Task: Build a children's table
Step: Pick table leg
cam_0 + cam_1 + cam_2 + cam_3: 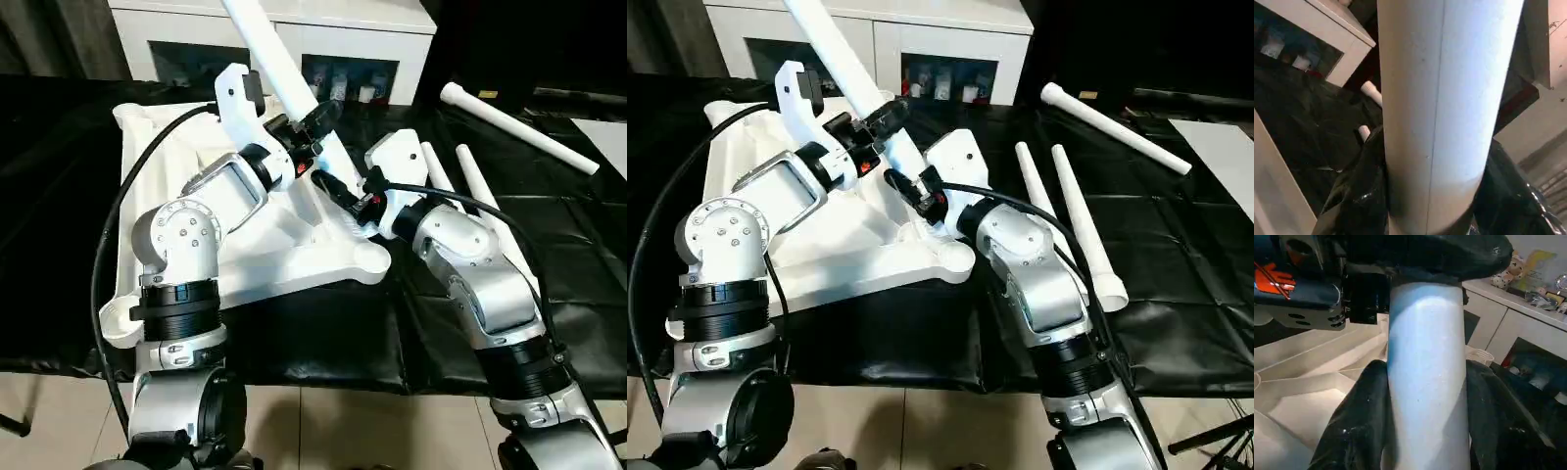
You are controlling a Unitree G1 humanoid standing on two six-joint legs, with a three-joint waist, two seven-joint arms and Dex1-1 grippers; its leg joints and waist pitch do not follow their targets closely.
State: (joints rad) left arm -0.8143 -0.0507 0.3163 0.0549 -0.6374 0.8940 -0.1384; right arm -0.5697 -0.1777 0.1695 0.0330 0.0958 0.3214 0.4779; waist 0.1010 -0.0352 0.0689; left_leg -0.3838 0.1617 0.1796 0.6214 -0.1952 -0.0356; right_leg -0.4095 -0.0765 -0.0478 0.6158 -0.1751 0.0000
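Tabletop (196, 245) sits underside-up w/ ribs showing on the black sheet (549, 245), right in front of you, its far edge toward the white cabinet (284, 29). Leg (279, 73) rises tilted from the tabletop's right-hand side, slanting up and away toward the cabinet. Both your grippers are clamped on it: left gripper (315, 125) higher up the shaft, right gripper (355, 194) lower, near the base, fingers (1356, 426) pressed on either side. Three more legs lie loose on the sheet to your right: two (1058, 206) side by side, one (1112, 127) farther back, angled.
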